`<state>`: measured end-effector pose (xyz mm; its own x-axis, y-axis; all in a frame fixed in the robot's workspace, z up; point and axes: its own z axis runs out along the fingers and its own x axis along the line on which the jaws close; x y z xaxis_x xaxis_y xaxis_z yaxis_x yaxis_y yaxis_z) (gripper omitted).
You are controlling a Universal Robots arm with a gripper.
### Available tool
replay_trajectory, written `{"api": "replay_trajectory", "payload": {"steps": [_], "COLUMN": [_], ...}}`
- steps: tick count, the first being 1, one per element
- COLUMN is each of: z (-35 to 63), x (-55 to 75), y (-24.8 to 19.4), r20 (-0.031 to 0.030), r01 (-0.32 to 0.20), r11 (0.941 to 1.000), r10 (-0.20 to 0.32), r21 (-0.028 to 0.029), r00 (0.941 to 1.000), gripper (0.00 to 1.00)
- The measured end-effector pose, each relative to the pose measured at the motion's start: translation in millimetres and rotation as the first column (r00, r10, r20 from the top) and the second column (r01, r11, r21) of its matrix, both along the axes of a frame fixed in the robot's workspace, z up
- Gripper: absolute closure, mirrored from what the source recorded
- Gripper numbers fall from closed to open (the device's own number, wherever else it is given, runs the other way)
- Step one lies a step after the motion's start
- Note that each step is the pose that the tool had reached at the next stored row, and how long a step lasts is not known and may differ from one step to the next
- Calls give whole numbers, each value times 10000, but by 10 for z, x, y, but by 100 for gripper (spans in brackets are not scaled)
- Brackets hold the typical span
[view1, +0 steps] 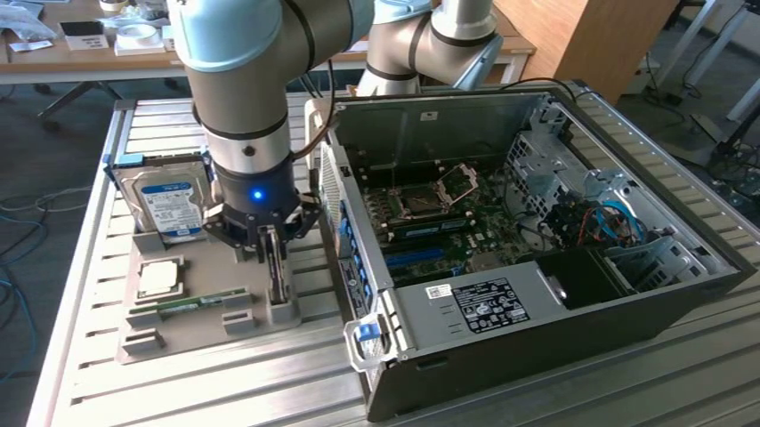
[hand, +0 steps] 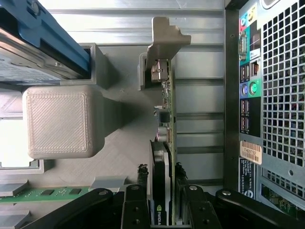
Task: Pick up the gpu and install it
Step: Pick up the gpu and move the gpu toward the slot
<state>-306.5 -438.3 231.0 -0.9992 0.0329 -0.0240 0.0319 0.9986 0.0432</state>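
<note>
The gpu (view1: 278, 277) is a thin dark card standing on edge in a slot of the grey holder tray (view1: 190, 334), to the exterior view's left of the open computer case (view1: 535, 258). My gripper (view1: 270, 242) reaches straight down over it. In the wrist view the gpu (hand: 167, 114) runs away from the fingers, and its silver bracket (hand: 164, 40) is at the far end. There my gripper (hand: 161, 174) has one dark finger on each flat face of the card, pressed against it. The card still sits in its slot.
The tray also holds a blue-labelled hard drive (view1: 166, 203), a CPU (view1: 160, 277) and a green RAM stick (view1: 190, 305). The case lies open with its motherboard (view1: 433, 218) exposed. Its perforated rear panel (hand: 281, 95) is close beside the gpu. A grey tray block (hand: 59, 121) stands on the other side.
</note>
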Motion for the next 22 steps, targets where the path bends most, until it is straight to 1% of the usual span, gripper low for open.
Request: {"api": "replay_trajectory", "payload": {"steps": [7,22], "z": [-35,-35], "x": [8,8], "y": [-1,0], "r20": [0,-1], "r01": [-3,-2], "r11": [10000,10000], "r10": [3,2], "r21": [0,0], "r00": [10000,10000], "gripper": [65,65]}}
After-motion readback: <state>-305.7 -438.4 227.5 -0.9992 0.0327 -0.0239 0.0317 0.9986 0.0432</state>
